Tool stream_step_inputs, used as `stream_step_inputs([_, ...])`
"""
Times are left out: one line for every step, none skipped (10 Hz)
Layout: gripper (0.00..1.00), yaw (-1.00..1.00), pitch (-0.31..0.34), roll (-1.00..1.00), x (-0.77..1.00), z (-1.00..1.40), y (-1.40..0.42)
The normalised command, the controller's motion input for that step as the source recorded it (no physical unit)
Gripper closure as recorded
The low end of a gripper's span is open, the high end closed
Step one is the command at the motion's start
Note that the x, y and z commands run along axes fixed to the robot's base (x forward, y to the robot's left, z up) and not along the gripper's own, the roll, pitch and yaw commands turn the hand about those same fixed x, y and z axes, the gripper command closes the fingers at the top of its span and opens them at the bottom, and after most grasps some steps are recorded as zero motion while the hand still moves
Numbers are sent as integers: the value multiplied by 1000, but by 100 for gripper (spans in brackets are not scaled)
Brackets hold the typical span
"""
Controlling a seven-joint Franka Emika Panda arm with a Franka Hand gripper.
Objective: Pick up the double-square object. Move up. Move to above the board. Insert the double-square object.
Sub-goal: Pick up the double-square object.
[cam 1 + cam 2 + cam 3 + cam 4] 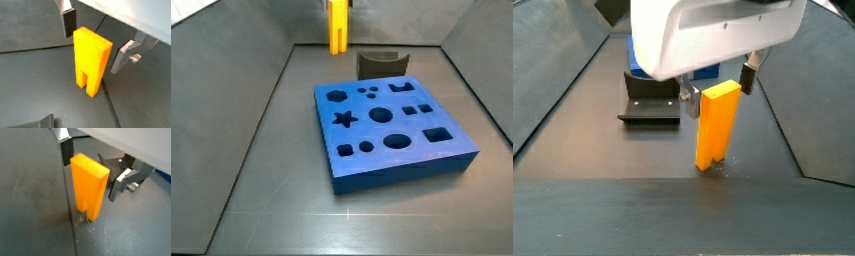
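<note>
- The gripper point(93, 47) hangs open around the top of the tall bright yellow bar with two square prongs point(90, 62), holding nothing.
- It should close its silver fingers point(121, 184) evenly, so the bar stays straight up.

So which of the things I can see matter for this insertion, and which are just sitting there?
In the job:
- yellow bar, standing upright on the floor
- blue board with the cut-out holes
- claw, open, a finger on each side of the bar's top, not clamped

Just there:
- dark fixture, on the floor beside the board
</note>
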Motion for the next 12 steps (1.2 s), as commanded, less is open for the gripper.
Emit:
stream_step_inputs([0,0,0,53,0,0,-23])
stream_step_inputs([0,0,0,7,0,0,0])
stream_step_inputs([100,0,0,0,0,0,0])
stream_step_inputs([100,0,0,10,0,0,0])
stream_step_inputs([100,-9,1,114,-74,-49,49])
stream_step_inputs([100,0,0,0,0,0,0])
stream_step_inputs([100,0,0,0,0,0,0])
stream_step_inputs([100,0,0,0,0,0,0])
stream_step_inputs([100,0,0,0,0,0,0])
stream_step_inputs([100,0,0,0,0,0,0])
stream_step_inputs([100,0,0,0,0,0,0])
stream_step_inputs([100,0,0,0,0,0,0])
